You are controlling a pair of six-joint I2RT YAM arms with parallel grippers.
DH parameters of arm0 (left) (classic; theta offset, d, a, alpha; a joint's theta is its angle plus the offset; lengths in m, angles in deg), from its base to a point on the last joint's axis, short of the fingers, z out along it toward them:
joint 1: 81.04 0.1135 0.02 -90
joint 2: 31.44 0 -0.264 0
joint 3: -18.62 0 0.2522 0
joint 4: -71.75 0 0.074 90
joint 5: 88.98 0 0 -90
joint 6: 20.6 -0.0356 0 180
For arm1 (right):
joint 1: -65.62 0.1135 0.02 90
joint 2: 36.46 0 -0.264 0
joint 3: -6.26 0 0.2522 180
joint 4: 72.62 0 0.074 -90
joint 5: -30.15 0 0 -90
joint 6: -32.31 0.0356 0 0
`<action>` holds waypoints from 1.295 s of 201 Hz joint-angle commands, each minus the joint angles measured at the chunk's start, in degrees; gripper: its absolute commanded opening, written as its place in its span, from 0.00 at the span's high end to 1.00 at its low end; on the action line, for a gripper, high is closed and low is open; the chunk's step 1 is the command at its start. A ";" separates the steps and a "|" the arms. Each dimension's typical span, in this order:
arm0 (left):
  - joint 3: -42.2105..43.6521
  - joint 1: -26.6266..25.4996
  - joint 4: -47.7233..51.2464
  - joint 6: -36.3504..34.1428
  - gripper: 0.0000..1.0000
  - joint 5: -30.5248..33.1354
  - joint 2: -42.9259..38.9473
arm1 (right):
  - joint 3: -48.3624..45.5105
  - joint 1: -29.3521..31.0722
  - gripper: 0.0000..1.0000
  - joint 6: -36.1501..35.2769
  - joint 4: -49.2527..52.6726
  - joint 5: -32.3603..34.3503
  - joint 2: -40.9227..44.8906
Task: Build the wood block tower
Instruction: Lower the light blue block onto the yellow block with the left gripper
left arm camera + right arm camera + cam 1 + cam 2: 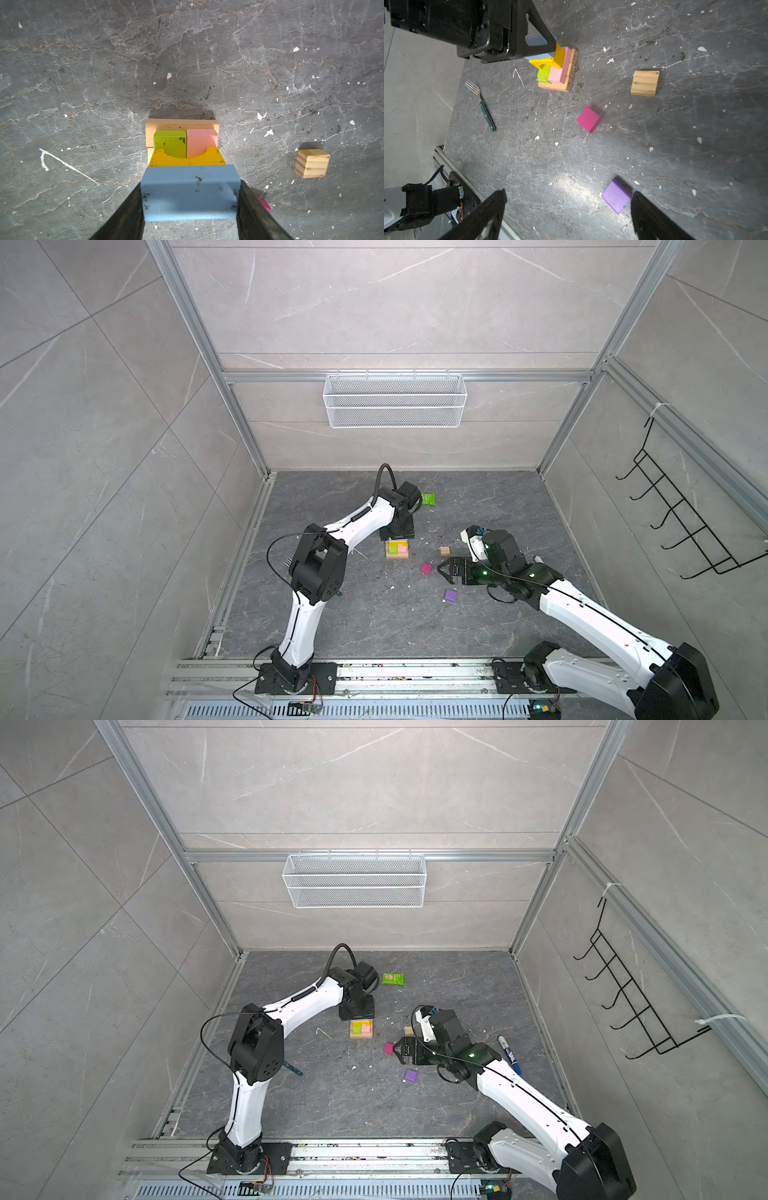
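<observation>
The tower (397, 550) stands mid-table: tan bars (180, 124) at the base, a lime block (170, 145) and a pink block (200, 141) on them, and a yellow arch (187, 160) on top. My left gripper (190, 185) is shut on a light blue block (190, 193), held close over the arch; whether they touch I cannot tell. A magenta cube (589, 119), a purple cube (615, 195) and a tan cube (644, 83) lie loose to the tower's right. My right gripper (569, 207) hangs open and holds nothing, with the purple cube beside one finger.
A green snack packet (392, 979) lies behind the left gripper. A fork with a teal handle (481, 104) lies left of the tower, near the left arm's elbow. A blue marker (509, 1054) lies beside the right arm. A white wire basket (395, 400) hangs on the back wall.
</observation>
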 commanded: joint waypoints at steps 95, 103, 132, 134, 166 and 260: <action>-2.09 -0.05 2.04 -0.20 0.85 0.77 0.34 | -0.46 -0.20 0.06 0.78 -0.35 -0.75 0.02; -2.14 -0.03 2.04 -0.27 0.83 0.54 0.43 | -0.53 -0.15 0.06 0.81 -0.39 -0.69 0.02; -2.20 -0.06 1.95 -0.34 0.72 0.68 0.80 | -0.72 -0.17 0.06 0.82 -0.46 -0.69 0.02; -2.25 0.00 1.95 -0.30 0.71 0.66 0.83 | -0.70 -0.19 0.06 0.82 -0.46 -0.69 0.02; -2.43 0.01 2.00 -0.72 0.62 0.77 1.16 | -0.70 -0.20 0.06 0.57 -0.58 -1.30 -0.31; -2.80 -0.05 2.41 -1.08 0.46 0.45 1.41 | -0.87 -0.20 0.06 0.68 -0.56 -1.22 -0.42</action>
